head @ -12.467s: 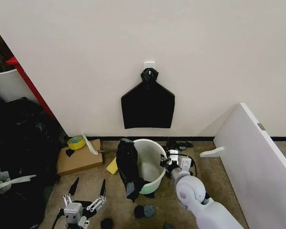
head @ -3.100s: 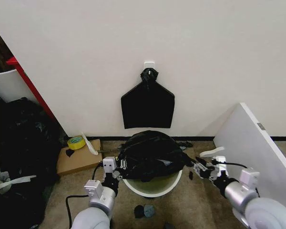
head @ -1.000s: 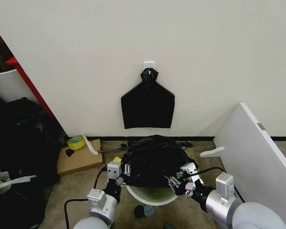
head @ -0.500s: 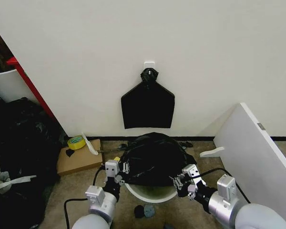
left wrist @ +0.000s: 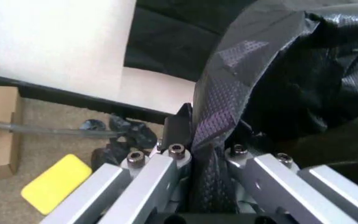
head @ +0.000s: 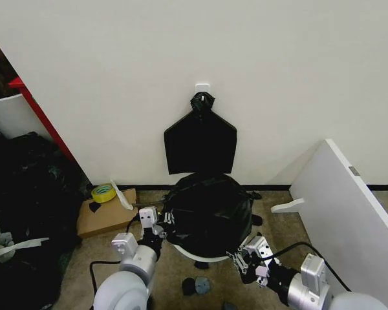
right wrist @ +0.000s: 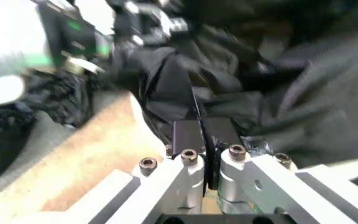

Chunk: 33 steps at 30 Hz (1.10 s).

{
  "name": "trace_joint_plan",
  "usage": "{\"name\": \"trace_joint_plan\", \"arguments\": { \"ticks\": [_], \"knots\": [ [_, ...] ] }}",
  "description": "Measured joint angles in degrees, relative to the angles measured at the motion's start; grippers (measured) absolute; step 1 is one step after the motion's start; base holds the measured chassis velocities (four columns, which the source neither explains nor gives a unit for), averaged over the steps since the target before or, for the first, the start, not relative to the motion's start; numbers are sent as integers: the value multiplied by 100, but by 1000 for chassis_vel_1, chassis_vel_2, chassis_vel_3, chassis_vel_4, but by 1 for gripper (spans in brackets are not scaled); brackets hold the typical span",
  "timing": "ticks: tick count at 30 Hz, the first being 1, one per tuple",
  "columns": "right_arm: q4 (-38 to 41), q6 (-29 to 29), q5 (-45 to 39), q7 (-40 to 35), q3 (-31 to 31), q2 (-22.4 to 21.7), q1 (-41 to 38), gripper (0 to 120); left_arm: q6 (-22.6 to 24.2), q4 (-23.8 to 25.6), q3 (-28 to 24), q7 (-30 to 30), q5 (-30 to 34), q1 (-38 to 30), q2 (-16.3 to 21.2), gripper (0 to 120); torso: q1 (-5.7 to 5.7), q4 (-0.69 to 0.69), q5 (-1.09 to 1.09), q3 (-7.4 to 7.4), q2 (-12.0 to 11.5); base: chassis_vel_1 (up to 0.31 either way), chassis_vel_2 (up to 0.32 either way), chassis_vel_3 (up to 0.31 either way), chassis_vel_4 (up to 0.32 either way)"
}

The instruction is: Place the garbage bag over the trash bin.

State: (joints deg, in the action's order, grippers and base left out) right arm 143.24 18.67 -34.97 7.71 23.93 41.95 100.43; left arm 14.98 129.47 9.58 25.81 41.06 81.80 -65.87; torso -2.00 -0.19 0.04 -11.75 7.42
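Note:
The glossy black garbage bag bulges over the trash bin, of which a thin strip of white rim shows at the front. At the bag's left edge my left gripper is shut on a fold of the black plastic, which runs taut between its fingers. My right gripper is at the front right, shut on the bag's edge. In the right wrist view the white bin rim curves just beside the fingers.
A flat fan-shaped black bag hangs knotted on a wall hook behind the bin. A yellow tape roll sits on a cardboard box to the left. A white board leans at the right. Black scraps lie on the floor in front.
The bag has come down lower over the bin, so less white rim shows. My right gripper has moved up and nearer to me with the bag's edge; the left still holds its side.

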Motion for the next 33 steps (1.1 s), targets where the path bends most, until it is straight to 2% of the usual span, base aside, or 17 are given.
{"name": "trace_joint_plan", "arguments": {
  "ticks": [3, 8, 12, 33],
  "knots": [
    [-1, -340, 115, 279, -37, -12, -12, 0, 144, 4, 12, 79, 87, -31, 21, 3, 0, 0, 0, 0, 0, 0, 0, 0, 0],
    [-432, -1591, 793, 1411, -98, -48, -33, 0, 393, 156, 67, 245, 392, -98, 67, 3, 0, 0, 0, 0, 0, 0, 0, 0, 0],
    [-747, -2036, 1123, 1795, -95, -47, -49, 0, 446, 217, 156, 302, 571, -141, 90, 3, 0, 0, 0, 0, 0, 0, 0, 0, 0],
    [-1578, -2482, 1823, 2099, 262, -104, -296, 0, 567, 330, 421, 363, 796, -165, 129, 3, 0, 0, 0, 0, 0, 0, 0, 0, 0]
  ]
}}
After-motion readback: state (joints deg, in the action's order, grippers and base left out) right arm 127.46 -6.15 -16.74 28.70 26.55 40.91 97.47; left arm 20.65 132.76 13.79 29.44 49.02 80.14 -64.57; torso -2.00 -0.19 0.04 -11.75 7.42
